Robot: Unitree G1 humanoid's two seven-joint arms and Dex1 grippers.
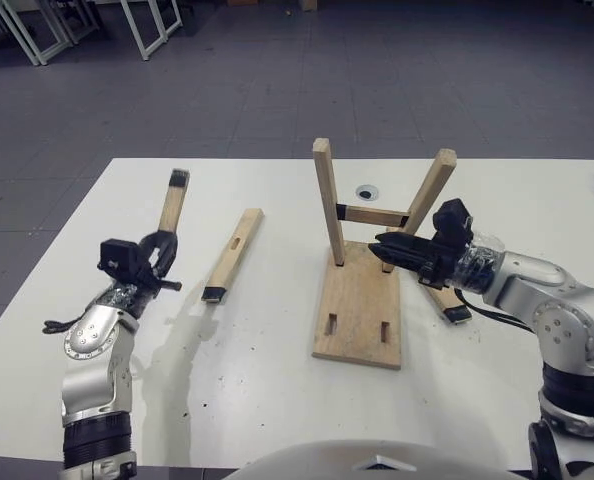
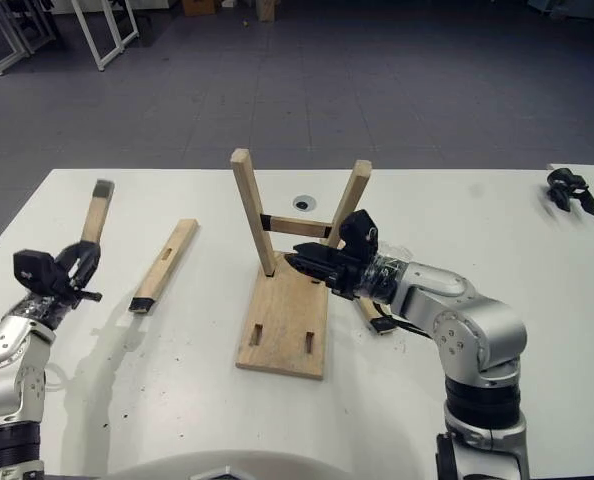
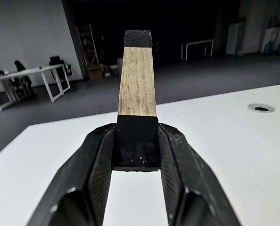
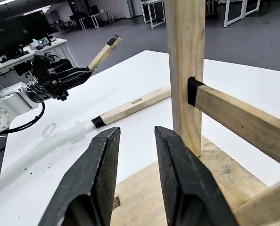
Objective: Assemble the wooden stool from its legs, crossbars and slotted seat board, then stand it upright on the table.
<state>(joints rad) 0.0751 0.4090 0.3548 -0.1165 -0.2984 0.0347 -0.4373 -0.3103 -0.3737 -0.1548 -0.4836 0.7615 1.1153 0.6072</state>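
Our left gripper is clamped on the dark-capped end of a loose crossbar, with its fingers tight against both sides. The crossbar is lifted off the table and tilts up and away at the left side. Our right gripper has its fingers a narrow gap apart with nothing between them. It hovers above the seat board, just beside the foot of the upright leg where the crossbar joins it.

The step in hand, as we judge it, is passing the held crossbar to the right gripper. To do that well we would bring the crossbar's free end between the right gripper's open fingers. The right gripper is well placed to take it beside the standing frame, whose second leg leans.

Nothing here is a container proper; the board's slots come closest. The two far ones hold the standing legs, and the two near slots have no leg in them yet. A spare leg lies flat between the left gripper and the board. A further piece lies beside the board's right edge, under the right arm.
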